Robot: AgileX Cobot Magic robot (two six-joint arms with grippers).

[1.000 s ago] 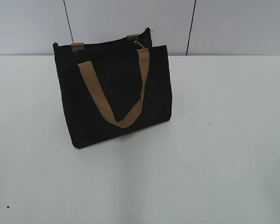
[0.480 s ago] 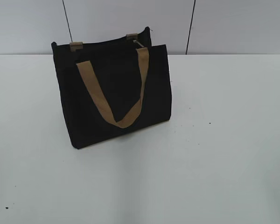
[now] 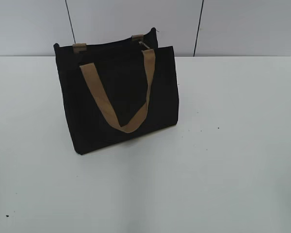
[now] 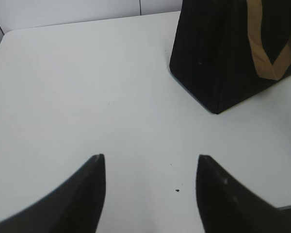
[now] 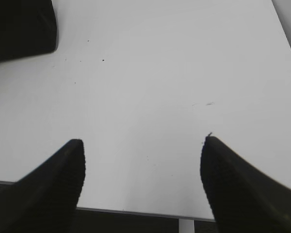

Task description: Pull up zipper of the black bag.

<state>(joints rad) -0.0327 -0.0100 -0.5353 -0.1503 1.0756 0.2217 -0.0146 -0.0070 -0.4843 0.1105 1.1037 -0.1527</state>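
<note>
The black bag [image 3: 119,94] stands upright on the white table, left of centre in the exterior view, with a tan handle [image 3: 117,92] hanging down its front. The small silver zipper pull [image 3: 144,45] shows at the right end of the bag's top edge. No arm shows in the exterior view. In the left wrist view my left gripper [image 4: 150,158] is open and empty over bare table, with the bag [image 4: 223,53] ahead to the upper right. In the right wrist view my right gripper [image 5: 141,141] is open and empty near the table's front edge; the bag's corner [image 5: 22,29] is at upper left.
The white table [image 3: 223,145] stretches to the right of and in front of the bag. A grey panelled wall [image 3: 136,19] stands behind it. A few dark specks lie on the table. The table's front edge [image 5: 136,212] shows in the right wrist view.
The bag has shifted very slightly in the exterior view; otherwise nothing has visibly changed.
</note>
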